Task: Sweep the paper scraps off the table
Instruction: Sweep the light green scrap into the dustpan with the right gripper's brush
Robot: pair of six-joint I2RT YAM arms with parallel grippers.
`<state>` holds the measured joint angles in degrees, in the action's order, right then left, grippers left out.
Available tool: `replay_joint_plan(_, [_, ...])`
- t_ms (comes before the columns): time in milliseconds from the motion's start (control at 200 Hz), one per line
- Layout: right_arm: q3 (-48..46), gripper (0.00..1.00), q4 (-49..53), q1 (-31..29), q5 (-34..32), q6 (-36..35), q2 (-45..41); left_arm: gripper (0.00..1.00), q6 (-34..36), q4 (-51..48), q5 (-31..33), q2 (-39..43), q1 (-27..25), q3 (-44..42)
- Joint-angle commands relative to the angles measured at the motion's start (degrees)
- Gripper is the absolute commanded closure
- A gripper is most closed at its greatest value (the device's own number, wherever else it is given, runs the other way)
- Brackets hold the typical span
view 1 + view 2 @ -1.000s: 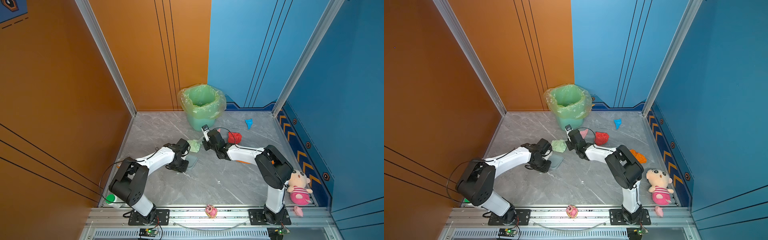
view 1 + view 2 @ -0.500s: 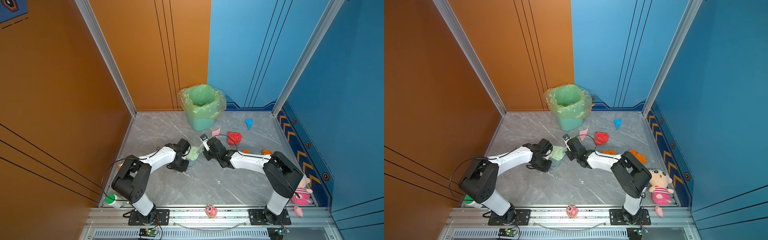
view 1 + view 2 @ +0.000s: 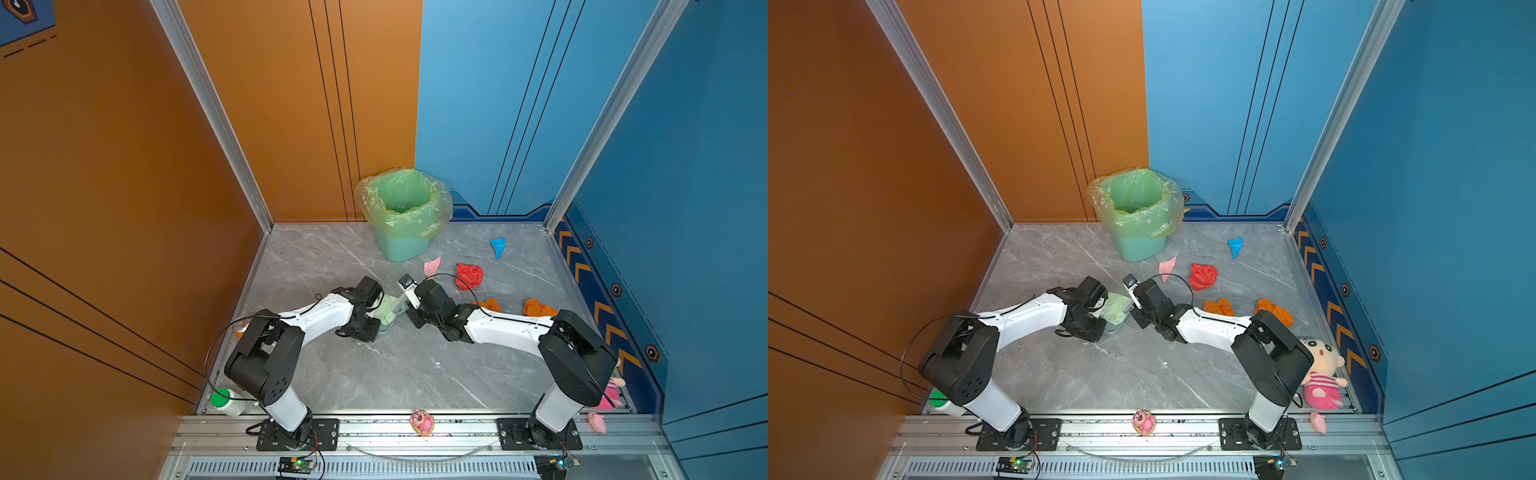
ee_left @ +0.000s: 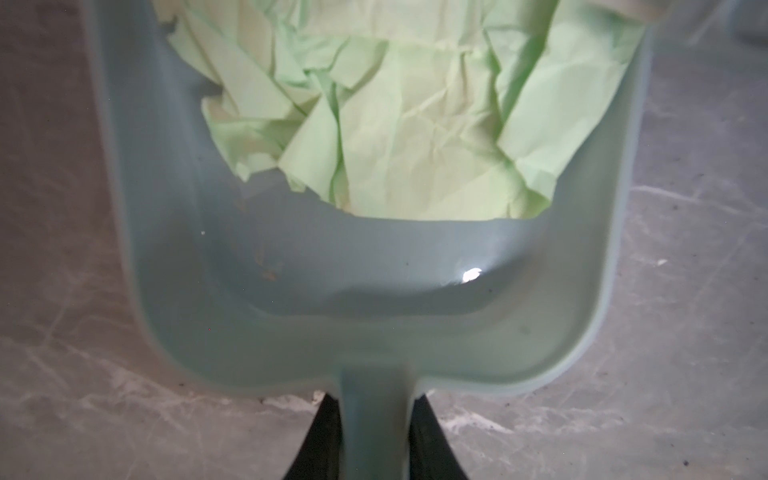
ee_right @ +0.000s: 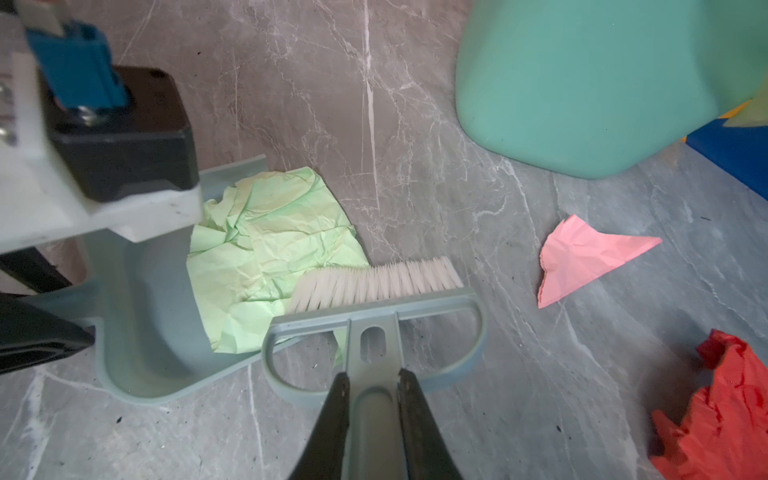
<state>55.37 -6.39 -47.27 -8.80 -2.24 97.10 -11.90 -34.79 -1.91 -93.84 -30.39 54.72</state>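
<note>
The crumpled light green paper scrap [image 5: 266,257] lies in the pale blue plastic dustpan [image 5: 141,332], white-bristled brush [image 5: 374,299] at its mouth.

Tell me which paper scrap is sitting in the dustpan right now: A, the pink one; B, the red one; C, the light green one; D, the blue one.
C: the left wrist view shows the light green scrap lying inside the dustpan, and the right wrist view shows the brush right at its edge.

White links [image 3: 320,313], black joints [image 3: 266,365], base plates [image 3: 328,434] seemingly screwed
</note>
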Motion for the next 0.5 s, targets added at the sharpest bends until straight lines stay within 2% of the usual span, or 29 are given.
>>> replay_joint_plan(0, [-0.43, 1.00, 2.76, -0.43, 2.22, -1.24, -1.47, 1.00, -0.58, 1.54, 0.24, -1.10, -0.87, -0.53])
replay_joint_plan(225, [-0.46, 1.00, 2.47, -0.42, 2.29, -1.45, -1.51, 1.00, -0.58, 2.13, 0.68, -1.43, -1.59, -0.02])
replay_joint_plan(496, [-2.04, 1.00, 0.95, 3.31, 2.52, 0.43, -10.38, 1.00, -1.24, 4.59, 1.88, -0.56, -2.20, -0.57])
